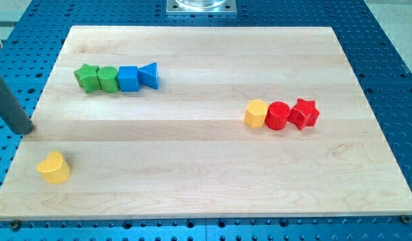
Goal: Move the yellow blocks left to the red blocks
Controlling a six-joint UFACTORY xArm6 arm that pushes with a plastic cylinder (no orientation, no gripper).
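A yellow heart-shaped block [53, 167] lies near the board's lower left corner. A yellow hexagonal block [256, 113] sits right of centre, touching a red cylinder [278, 115]. A red star block [304, 112] touches the cylinder on its right side. My tip [25, 131] is at the board's left edge, above and to the left of the yellow heart block, apart from it. The dark rod slants up to the view's left edge.
A row of touching blocks lies at the upper left: a green star [87, 77], a green cylinder-like block [107, 79], a blue cube [128, 78] and a blue triangle [149, 74]. The wooden board [206, 181] rests on a blue perforated table. A metal mount [201, 6] is at the top.
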